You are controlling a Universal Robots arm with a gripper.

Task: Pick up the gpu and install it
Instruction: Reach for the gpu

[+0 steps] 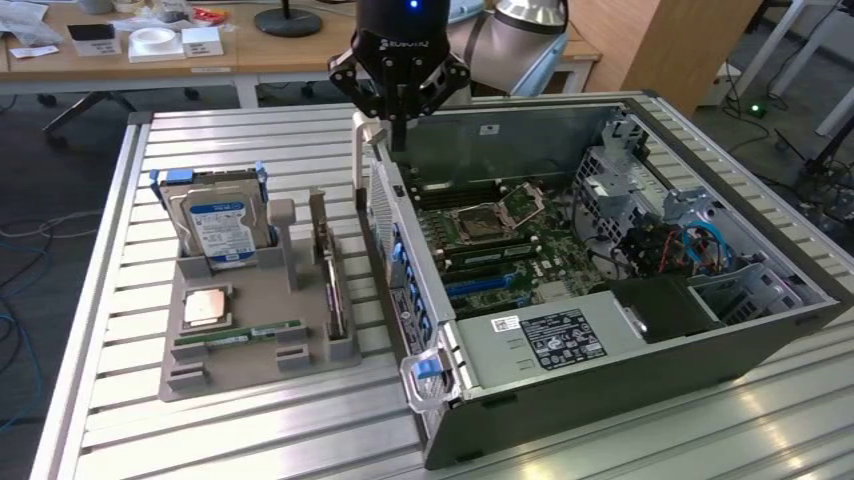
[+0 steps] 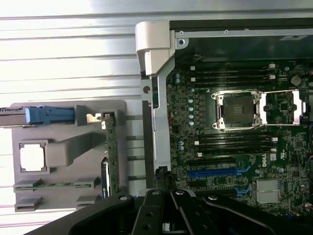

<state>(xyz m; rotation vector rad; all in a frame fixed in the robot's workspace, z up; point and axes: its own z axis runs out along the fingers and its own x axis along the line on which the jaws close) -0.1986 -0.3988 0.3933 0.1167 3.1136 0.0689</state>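
Office desks w/ clutter run along the top of the exterior view. Below them, a slatted metal worktop [image 1: 120, 330] carries everything. On the exterior view's left sits a grey parts holder [image 1: 187, 375]. It has a blue-labelled HDD [image 1: 220, 232] upright at the rear, a CPU [image 1: 204, 308] flat in front of it, and a RAM stick [image 1: 240, 333] lying lower down. The gpu [image 1: 328, 285] stands on edge in the holder's slot nearest the case, tan bracket end toward the rear, free of the gripper. At top centre the gripper [image 1: 396, 138] hangs w/ fingers pressed together & empty. It is just above the upper-left corner of the open PC case [image 1: 601, 370], apart from the gpu. The case takes the exterior view's right, w/ mobo [image 1: 494, 235] & CPU socket [image 1: 477, 222] exposed.
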